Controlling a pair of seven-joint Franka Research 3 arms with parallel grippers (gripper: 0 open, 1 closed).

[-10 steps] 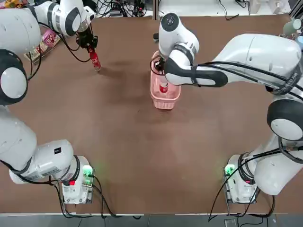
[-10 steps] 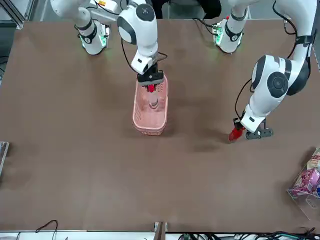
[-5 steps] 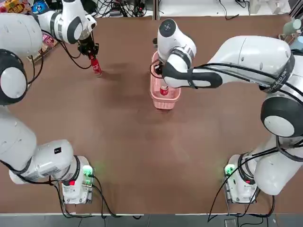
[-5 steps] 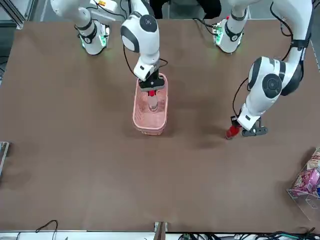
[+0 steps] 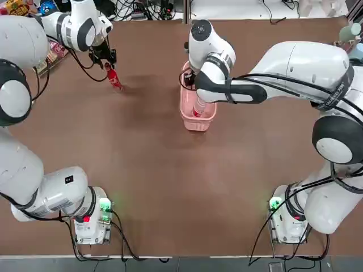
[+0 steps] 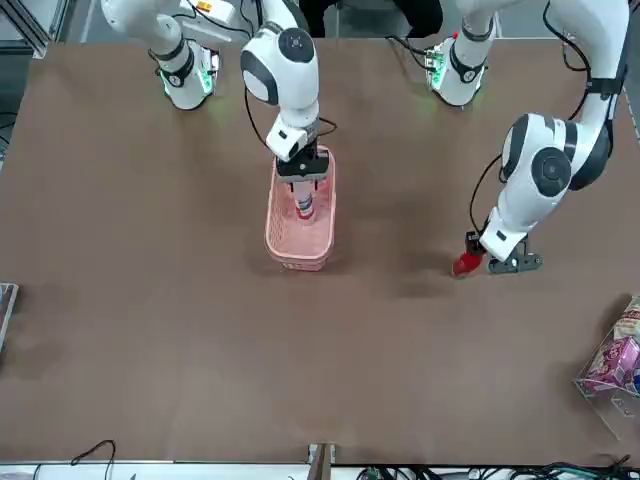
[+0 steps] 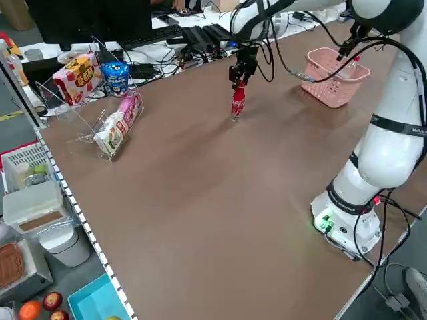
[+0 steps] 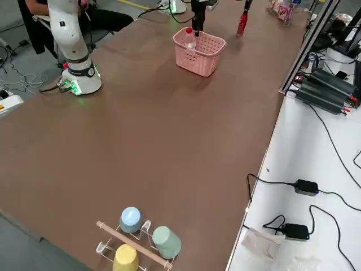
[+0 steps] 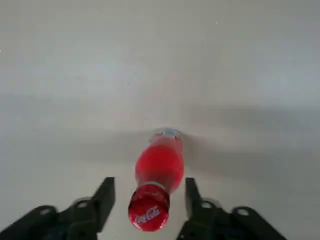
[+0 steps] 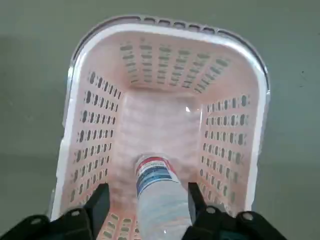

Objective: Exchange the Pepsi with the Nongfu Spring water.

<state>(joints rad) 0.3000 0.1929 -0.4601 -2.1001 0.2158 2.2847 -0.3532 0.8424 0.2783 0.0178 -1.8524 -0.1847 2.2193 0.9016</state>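
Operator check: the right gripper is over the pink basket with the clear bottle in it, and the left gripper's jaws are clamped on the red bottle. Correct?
Not quite: the left gripper is open, with gaps beside the red bottle, as the left wrist view shows. The rest stands.

Pink plastic basket [image 10: 230, 115], perforated; smooth brown tabletop [image 5: 153, 181].

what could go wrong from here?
Open left gripper stands around the red plastic bottle without gripping: it could tip.
Clear bottle with the red-blue label leans inside the pink basket, between the right gripper's open fingers; it might slide or catch the wall.
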